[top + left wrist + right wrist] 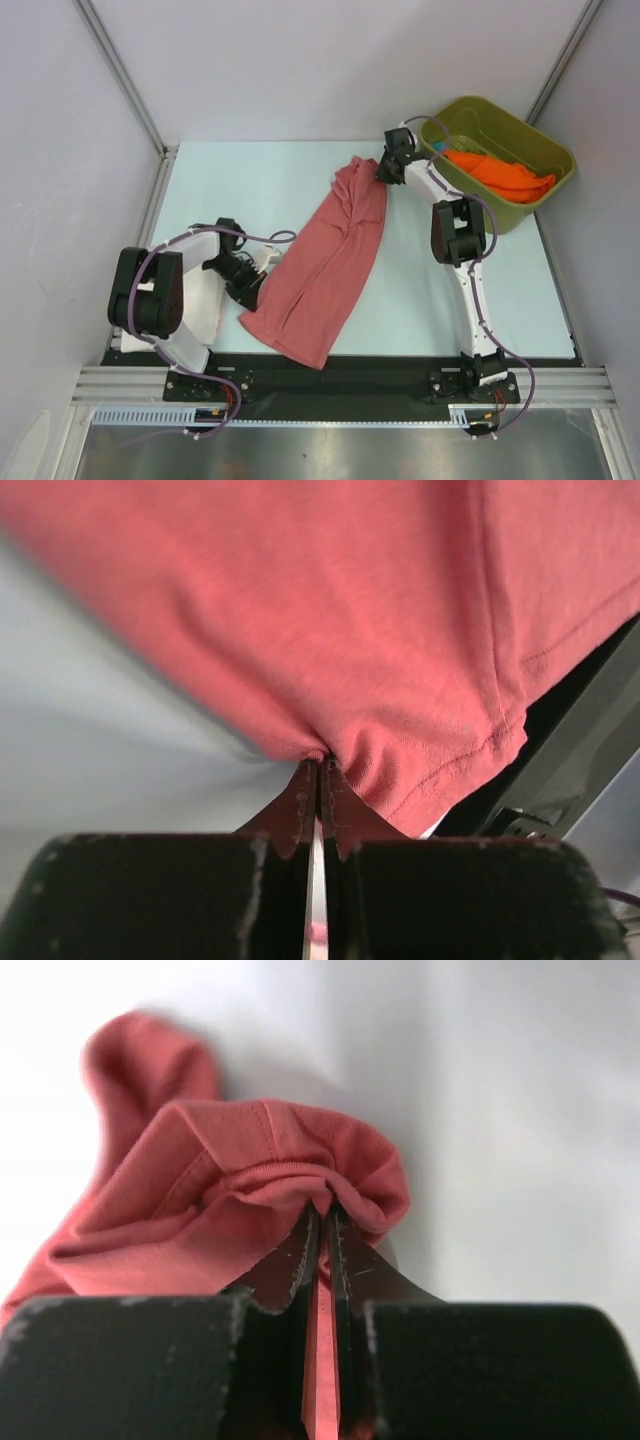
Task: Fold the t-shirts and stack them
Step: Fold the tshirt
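Observation:
A salmon-red t-shirt [330, 265] lies bunched in a long diagonal strip across the table, from the far right down to the near edge. My left gripper [262, 274] is shut on its left edge near the lower end; in the left wrist view the cloth [350, 610] gathers into the closed gripper [322, 767]. My right gripper [384, 172] is shut on the far end, where the hem [230, 1200] folds into the closed gripper [322, 1210]. A bright orange t-shirt [495, 175] lies in the bin, with a sliver of teal cloth [547, 181] beside it.
The olive-green bin [512, 212] stands at the far right corner, just behind the right arm. A black strip [400, 372] runs along the table's near edge, under the shirt's lower corner. Grey walls and metal posts [125, 75] enclose the table.

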Action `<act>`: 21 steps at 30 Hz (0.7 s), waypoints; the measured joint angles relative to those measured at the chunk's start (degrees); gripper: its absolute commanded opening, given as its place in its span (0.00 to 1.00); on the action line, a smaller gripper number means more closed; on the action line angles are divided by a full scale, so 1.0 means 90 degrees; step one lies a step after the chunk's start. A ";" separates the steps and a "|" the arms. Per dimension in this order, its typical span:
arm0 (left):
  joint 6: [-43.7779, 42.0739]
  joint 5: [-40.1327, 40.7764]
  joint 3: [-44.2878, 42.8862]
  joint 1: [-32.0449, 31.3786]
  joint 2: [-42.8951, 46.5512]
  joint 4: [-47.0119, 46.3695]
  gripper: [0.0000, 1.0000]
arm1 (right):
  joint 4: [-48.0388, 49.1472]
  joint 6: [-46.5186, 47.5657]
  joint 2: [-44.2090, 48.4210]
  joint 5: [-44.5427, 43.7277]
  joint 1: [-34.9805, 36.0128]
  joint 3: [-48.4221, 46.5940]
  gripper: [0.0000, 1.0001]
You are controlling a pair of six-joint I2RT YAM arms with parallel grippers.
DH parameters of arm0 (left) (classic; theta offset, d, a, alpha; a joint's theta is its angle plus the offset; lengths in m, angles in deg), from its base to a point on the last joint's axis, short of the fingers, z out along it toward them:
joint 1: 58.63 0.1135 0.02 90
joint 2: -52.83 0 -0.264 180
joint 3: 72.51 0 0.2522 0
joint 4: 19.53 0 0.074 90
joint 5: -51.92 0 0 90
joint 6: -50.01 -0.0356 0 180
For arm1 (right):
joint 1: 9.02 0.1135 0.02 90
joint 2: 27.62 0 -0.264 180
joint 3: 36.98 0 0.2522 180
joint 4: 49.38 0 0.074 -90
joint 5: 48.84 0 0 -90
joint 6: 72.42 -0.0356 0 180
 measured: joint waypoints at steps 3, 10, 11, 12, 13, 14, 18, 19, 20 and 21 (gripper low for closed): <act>0.0134 -0.0214 -0.0143 -0.0403 -0.0153 -0.0095 0.05 | -0.0279 0.0085 -0.0685 -0.0036 -0.0022 -0.1183 0.00; 0.0627 -0.0602 -0.0355 -0.0940 -0.0350 -0.0619 0.08 | -0.0396 0.0440 -0.1122 -0.0374 -0.0109 -0.1991 0.00; 0.0690 -0.0658 -0.0362 -0.1039 -0.0374 -0.0709 0.08 | -0.0396 0.0551 -0.1180 -0.0444 -0.0114 -0.2096 0.00; 0.0770 -0.0733 -0.0367 -0.1163 -0.0401 -0.0782 0.08 | -0.0391 0.0673 -0.1202 -0.0503 -0.0117 -0.2135 0.00; 0.0818 -0.0789 -0.0369 -0.1275 -0.0427 -0.0838 0.08 | -0.0391 0.0804 -0.1205 -0.0576 -0.0121 -0.2142 0.00; 0.0869 -0.0872 -0.0369 -0.1411 -0.0461 -0.0896 0.08 | -0.0391 0.0930 -0.1205 -0.0639 -0.0121 -0.2147 0.00; 0.1005 -0.1044 -0.0369 -0.1707 -0.0520 -0.0988 0.07 | -0.0311 0.1411 -0.1202 -0.0775 -0.0119 -0.2152 0.00; 0.1005 -0.1056 -0.0367 -0.1712 -0.0520 -0.0979 0.07 | -0.0296 0.1506 -0.1202 -0.0777 -0.0119 -0.2149 0.01; 0.0993 -0.1054 -0.0364 -0.1712 -0.0520 -0.0957 0.07 | -0.0294 0.1581 -0.1202 -0.0780 -0.0119 -0.2147 0.02; 0.0974 -0.1044 -0.0352 -0.1705 -0.0517 -0.0930 0.08 | -0.0294 0.1651 -0.1200 -0.0784 -0.0121 -0.2140 0.03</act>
